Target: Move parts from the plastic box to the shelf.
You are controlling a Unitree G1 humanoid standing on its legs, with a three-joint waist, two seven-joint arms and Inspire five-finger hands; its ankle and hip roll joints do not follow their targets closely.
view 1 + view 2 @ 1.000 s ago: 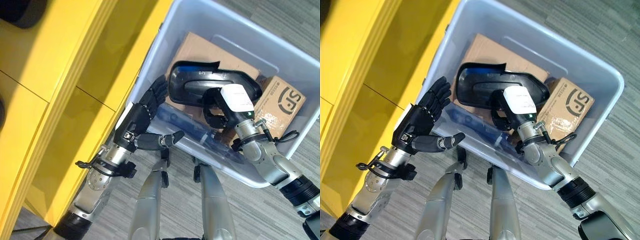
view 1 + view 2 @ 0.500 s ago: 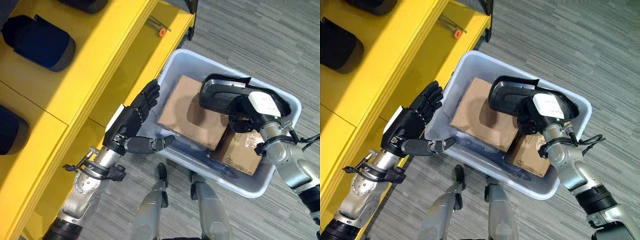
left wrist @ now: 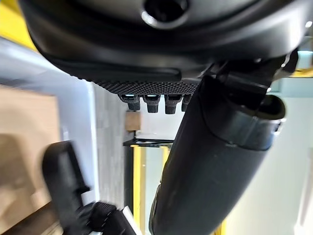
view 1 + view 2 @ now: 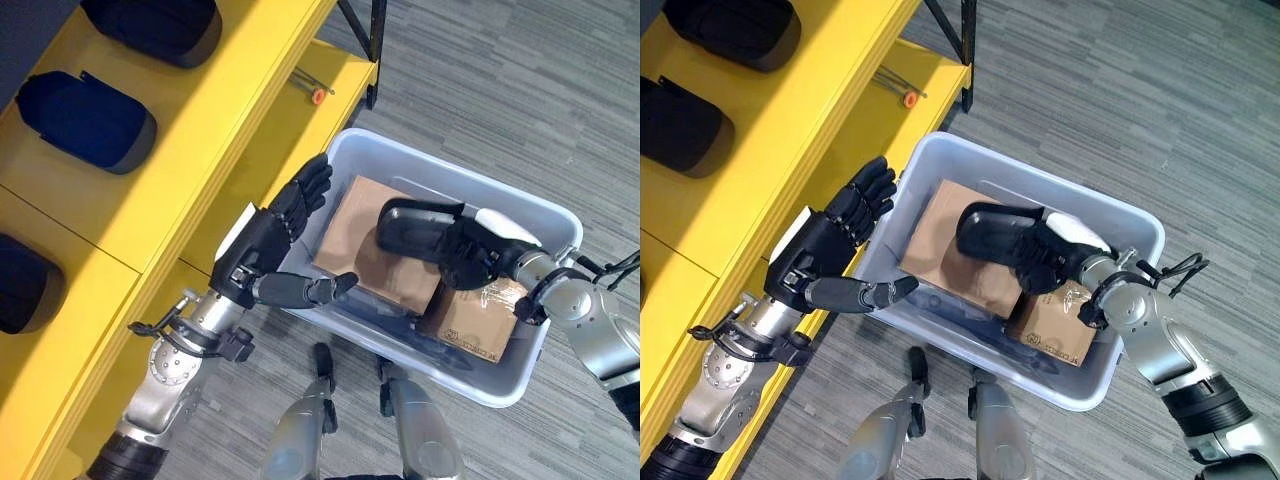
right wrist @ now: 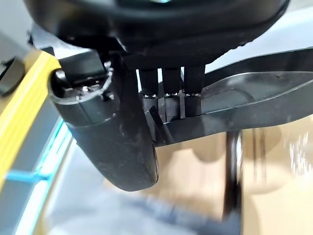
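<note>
A translucent plastic box (image 4: 452, 184) stands on the floor beside the yellow shelf (image 4: 205, 125). My right hand (image 4: 478, 256) is shut on a black curved part (image 4: 418, 228) and holds it over the large carton (image 4: 360, 250) inside the box. In the right wrist view its fingers (image 5: 171, 93) curl round the black part (image 5: 266, 105). My left hand (image 4: 262, 248) is open, fingers straight, at the box's left rim, its thumb (image 4: 310, 290) reaching over the near wall. It holds nothing.
A smaller carton (image 4: 478, 322) lies in the box under my right wrist. Dark padded parts (image 4: 92, 120) (image 4: 158, 26) (image 4: 22, 285) rest on the shelf's upper level. An orange-tipped tool (image 4: 317, 94) lies on the lower level. Grey floor surrounds the box.
The camera has pulled back, so more shelf and floor show. My right hand has turned with the black part, which now points left over the large carton. The left hand stays open at the rim.
</note>
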